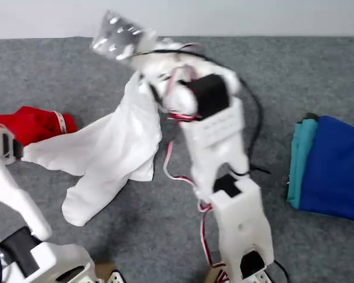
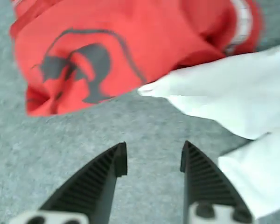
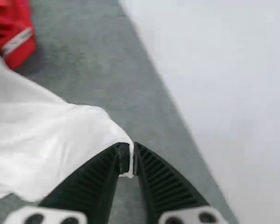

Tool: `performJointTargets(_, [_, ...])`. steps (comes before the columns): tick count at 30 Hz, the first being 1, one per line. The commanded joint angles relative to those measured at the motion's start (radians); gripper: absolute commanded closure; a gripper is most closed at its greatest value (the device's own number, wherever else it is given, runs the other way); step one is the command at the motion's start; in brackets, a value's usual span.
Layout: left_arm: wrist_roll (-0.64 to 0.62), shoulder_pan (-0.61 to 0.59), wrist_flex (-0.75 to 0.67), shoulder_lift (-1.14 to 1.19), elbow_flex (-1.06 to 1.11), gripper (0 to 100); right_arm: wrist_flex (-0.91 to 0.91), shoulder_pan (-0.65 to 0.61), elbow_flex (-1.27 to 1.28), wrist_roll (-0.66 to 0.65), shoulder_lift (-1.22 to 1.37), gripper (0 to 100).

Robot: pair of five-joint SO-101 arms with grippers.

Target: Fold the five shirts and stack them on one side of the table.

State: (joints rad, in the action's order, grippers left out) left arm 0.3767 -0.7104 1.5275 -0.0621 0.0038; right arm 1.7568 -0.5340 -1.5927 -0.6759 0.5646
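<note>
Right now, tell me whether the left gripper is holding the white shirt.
No, the left gripper is open above the grey table, with the white shirt beside it.

1. Right arm point(image 1: 230, 194): blocky white plastic shells; black servo point(image 1: 211, 94) at an upper joint; pale label plate point(image 1: 219, 125) below it
2. Red-and-white cables point(image 1: 172, 171) loop alongside; a black cable point(image 1: 255, 118) arcs opposite
3. Left arm point(image 1: 9, 194): white shells; black servo inset point(image 1: 17, 244)
4. Jaws on both: black, tapered, ribbed inner faces; white bases with dark screw holes point(image 2: 35, 218)
</note>
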Motion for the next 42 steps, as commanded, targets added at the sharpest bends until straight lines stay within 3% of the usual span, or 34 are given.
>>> performJointTargets(1, [-0.008,0.075,0.063,-0.051,-0.064,80,0.041,0.079,0.058,-0.011,-0.186,98.8])
performJointTargets(10, [0.000,0.322,0.218,-0.051,-0.145,84,0.038,0.257,0.431,-0.011,-0.504,98.8])
performJointTargets(18, [0.017,0.523,0.227,-0.051,-0.143,84,0.038,0.432,0.638,-0.012,-0.584,98.8])
performJointTargets(23, [0.014,0.543,0.227,-0.049,-0.142,84,0.038,0.533,0.635,-0.038,-0.593,98.8])
performJointTargets(31, [0.014,0.525,0.227,-0.106,-0.142,84,0.038,0.564,0.629,-0.075,-0.653,98.8])
performJointTargets(38, [0.018,0.560,0.206,-0.066,-0.042,84,0.035,0.588,0.735,-0.080,-0.651,98.8])
performJointTargets(42, [0.014,0.537,0.193,-0.028,-0.016,84,-0.061,0.621,0.858,-0.078,-0.650,98.8])
